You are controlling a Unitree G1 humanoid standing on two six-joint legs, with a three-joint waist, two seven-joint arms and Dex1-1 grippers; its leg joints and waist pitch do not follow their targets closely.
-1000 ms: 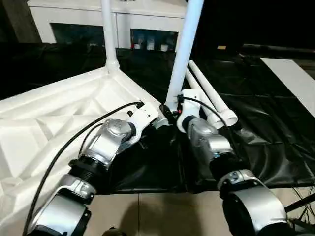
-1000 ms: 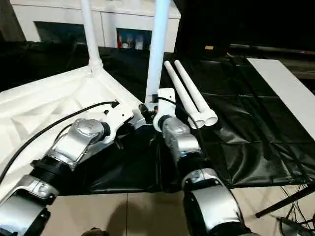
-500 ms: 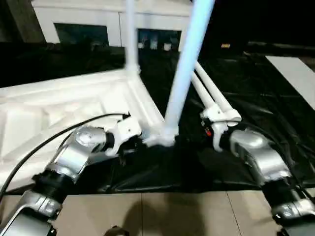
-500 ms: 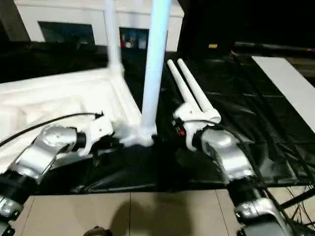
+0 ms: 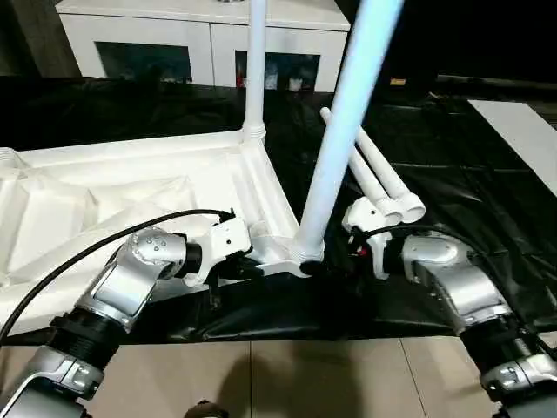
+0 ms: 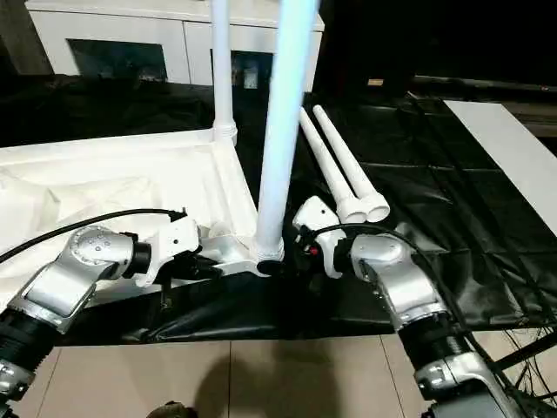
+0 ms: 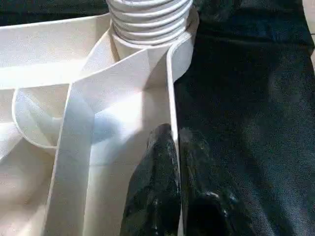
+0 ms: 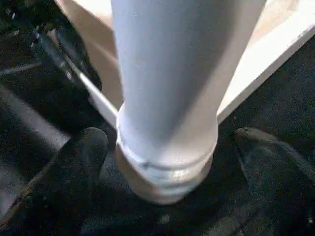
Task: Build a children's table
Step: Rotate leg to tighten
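The white table top (image 5: 130,187) lies upside down on a black sheet (image 5: 487,218), ribbed underside up, its long axis running off past the left edge, so its far end is cut off. The left gripper (image 7: 170,167) pinches the top's thin near rim, its fingers clamped shut on that wall just short of the near right corner socket. Two legs stand upright in sockets along the top's right side: the far leg (image 5: 255,65) rises straight, and the near leg (image 5: 344,131) leans slightly to the right; both tops run out of view. The right gripper (image 8: 170,147) sits at the base of the near leg with its fingers (image 8: 78,152) spread wide on either side of the tube, not touching it. To the right, two loose legs (image 5: 374,174) lie side by side on the sheet, open ends toward the robot, narrow ends pointing away. Behind stands a white cabinet (image 5: 174,35) with dark glass doors, their contents hard to make out.
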